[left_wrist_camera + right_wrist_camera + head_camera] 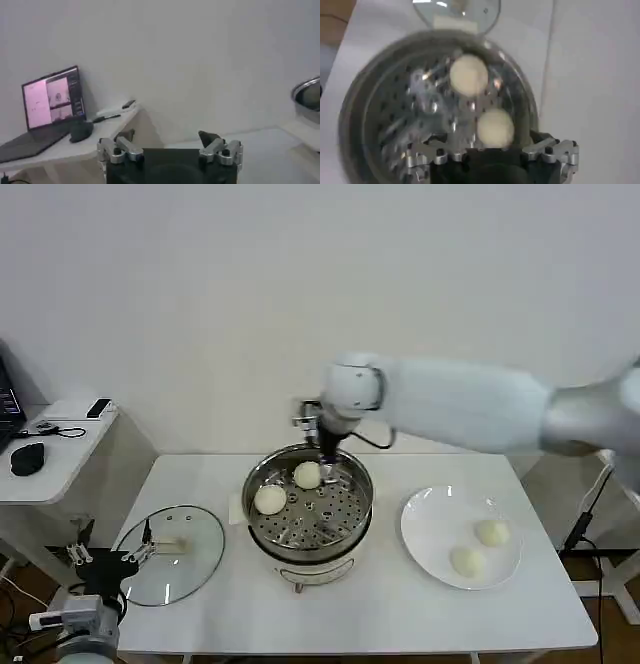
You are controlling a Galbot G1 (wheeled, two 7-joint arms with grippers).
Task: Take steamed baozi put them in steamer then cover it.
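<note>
Head view: 2 steamed baozi (289,488) in steamer (309,509), 2 on plate (430,529).

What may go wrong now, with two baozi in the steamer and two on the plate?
The right end effector hangs open over the steamer, close to the far baozi; pulling back, it may nudge that bun or catch the rim. Two baozi wait on the plate. The glass lid lies near the table edge, beside the left end effector.
</note>
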